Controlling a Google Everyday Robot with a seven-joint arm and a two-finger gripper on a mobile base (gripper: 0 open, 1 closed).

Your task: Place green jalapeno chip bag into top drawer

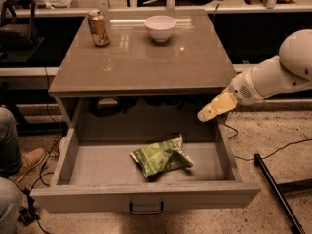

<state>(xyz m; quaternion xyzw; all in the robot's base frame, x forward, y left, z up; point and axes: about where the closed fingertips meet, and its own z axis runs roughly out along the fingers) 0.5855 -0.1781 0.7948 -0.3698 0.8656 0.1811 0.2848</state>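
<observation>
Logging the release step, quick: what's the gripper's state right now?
Gripper: empty, near the top drawer, right rear corner; open or closed cannot be told.
The green jalapeno chip bag lies inside.

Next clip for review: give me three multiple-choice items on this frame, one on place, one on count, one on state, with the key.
1. The green jalapeno chip bag lies: A on the floor; B in the top drawer; C on a chair.
2. Things on the cabinet top: A one; B two; C four.
3. The top drawer is: A shut; B pulled open; C removed.
Key: B, bag on the drawer floor, gripper apart above its right wall; B, can and bowl; B, inside exposed.
</observation>
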